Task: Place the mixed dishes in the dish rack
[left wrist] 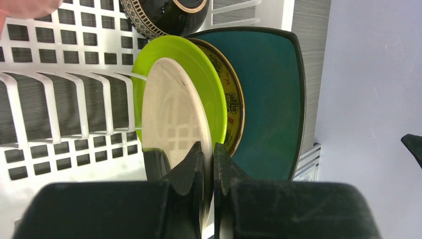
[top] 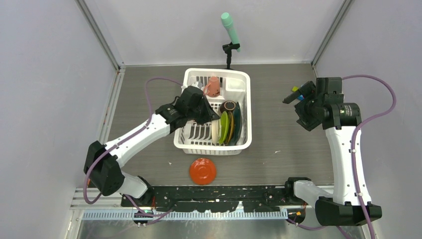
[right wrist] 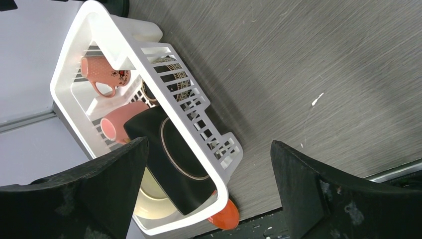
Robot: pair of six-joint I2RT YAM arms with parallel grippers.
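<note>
The white dish rack stands mid-table. A cream plate stands on edge in it, beside a lime-green plate, a yellow patterned plate and a dark teal plate. My left gripper is shut on the cream plate's rim, reaching into the rack. A brown bowl and a pink mug lie in the rack's middle, another pink mug at its far end. A red-orange dish sits on the table in front of the rack. My right gripper hangs open and empty, raised right of the rack.
A mint-green cylinder on a black stand rises behind the rack. Grey walls close in the table on the left, right and back. The black base rail runs along the near edge, close to the red-orange dish.
</note>
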